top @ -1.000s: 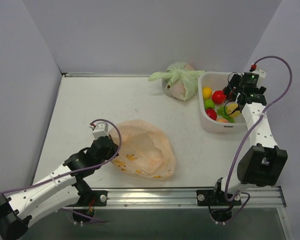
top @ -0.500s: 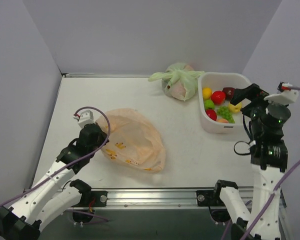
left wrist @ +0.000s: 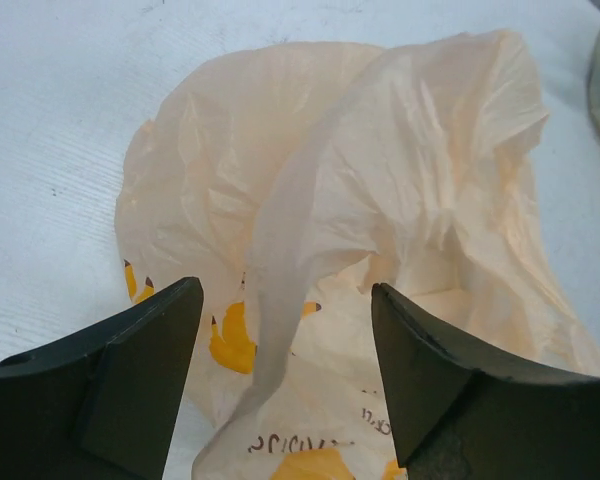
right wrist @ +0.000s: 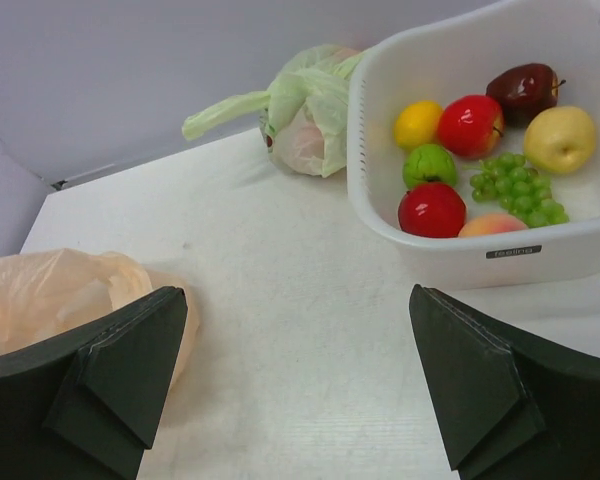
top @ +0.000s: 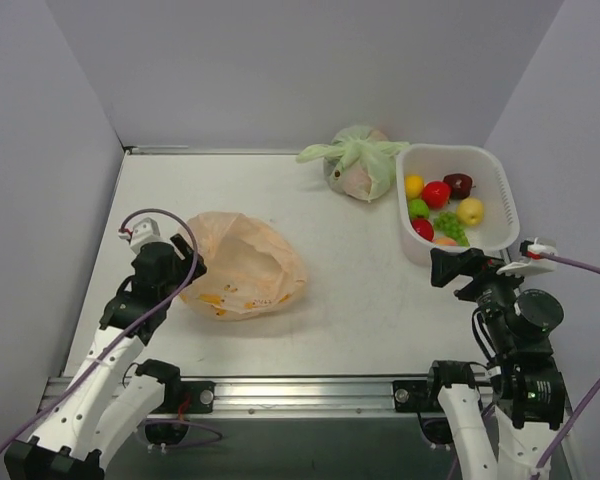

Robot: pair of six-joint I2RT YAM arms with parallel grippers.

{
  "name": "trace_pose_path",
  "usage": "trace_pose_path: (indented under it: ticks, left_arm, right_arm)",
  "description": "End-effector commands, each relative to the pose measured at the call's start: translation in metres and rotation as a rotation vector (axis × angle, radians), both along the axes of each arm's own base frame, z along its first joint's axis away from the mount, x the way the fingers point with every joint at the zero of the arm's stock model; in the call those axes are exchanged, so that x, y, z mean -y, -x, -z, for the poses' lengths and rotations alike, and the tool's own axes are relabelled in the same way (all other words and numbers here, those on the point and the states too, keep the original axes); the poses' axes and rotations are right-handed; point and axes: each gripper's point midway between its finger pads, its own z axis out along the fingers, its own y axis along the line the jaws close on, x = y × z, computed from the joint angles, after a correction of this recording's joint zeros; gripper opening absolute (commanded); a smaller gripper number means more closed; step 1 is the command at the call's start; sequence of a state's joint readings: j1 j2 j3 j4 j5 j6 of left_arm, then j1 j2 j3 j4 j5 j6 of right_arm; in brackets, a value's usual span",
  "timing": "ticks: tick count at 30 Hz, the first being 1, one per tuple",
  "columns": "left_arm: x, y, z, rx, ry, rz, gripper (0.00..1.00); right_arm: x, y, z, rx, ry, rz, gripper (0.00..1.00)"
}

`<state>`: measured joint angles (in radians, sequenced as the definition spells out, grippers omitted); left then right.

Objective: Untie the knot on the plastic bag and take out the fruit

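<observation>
Lying crumpled on the table [top: 370, 290], left of centre, the bag [top: 242, 265] is thin peach film with orange prints, mouth slack. Left gripper [left wrist: 285, 300] spread wide astride a loose fold, not pinching it. Right gripper [right wrist: 298, 300] wide, empty. Fruit [right wrist: 470, 125] sits in the tub [right wrist: 450, 265].

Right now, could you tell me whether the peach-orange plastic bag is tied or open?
Open, apparently empty: the plastic bag lies flat and crumpled, mouth loose and untied; the fruit sits in the white basket.
</observation>
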<state>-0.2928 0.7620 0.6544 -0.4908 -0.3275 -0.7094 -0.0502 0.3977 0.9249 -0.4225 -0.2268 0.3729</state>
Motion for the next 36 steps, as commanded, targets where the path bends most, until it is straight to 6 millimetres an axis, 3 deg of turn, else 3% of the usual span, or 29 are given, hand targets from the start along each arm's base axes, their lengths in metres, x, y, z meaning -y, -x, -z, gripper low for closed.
trace_pose_path:
  ticks: [1, 7, 14, 17, 23, 28, 31, 36]
  left_arm:
    - [-0.007, 0.01, -0.037, 0.089, -0.014, 0.01, 0.8]
    - [-0.023, 0.051, -0.07, 0.171, -0.039, 0.022, 0.97]
    - [-0.056, 0.107, -0.125, 0.438, -0.103, -0.014, 0.97]
    - [-0.073, 0.124, -0.135, 0.523, -0.131, -0.069, 0.98]
    - [-0.085, 0.14, -0.143, 0.642, -0.147, -0.106, 0.97]
    - [-0.082, 0.133, -0.126, 0.629, -0.187, -0.083, 0.97]
    - [-0.075, 0.123, -0.113, 0.602, -0.187, -0.059, 0.97]
    - [-0.078, 0.123, -0.112, 0.602, -0.189, -0.079, 0.97]
  right_arm:
    - [0.002, 0.02, 0.001, 0.028, 0.08, -0.007, 1.0]
    - [0.019, 0.047, 0.007, 0.067, 0.129, 0.072, 1.0]
    - [0.036, 0.07, 0.012, 0.161, 0.199, 0.131, 1.0]
    - [0.044, 0.075, 0.02, 0.182, 0.214, 0.166, 1.0]
    - [0.051, 0.081, 0.035, 0.23, 0.255, 0.193, 1.0]
    - [0.052, 0.071, 0.061, 0.193, 0.281, 0.199, 1.0]
    - [0.054, 0.071, 0.059, 0.206, 0.297, 0.204, 1.0]
    - [0.049, 0.067, 0.062, 0.197, 0.301, 0.177, 1.0]
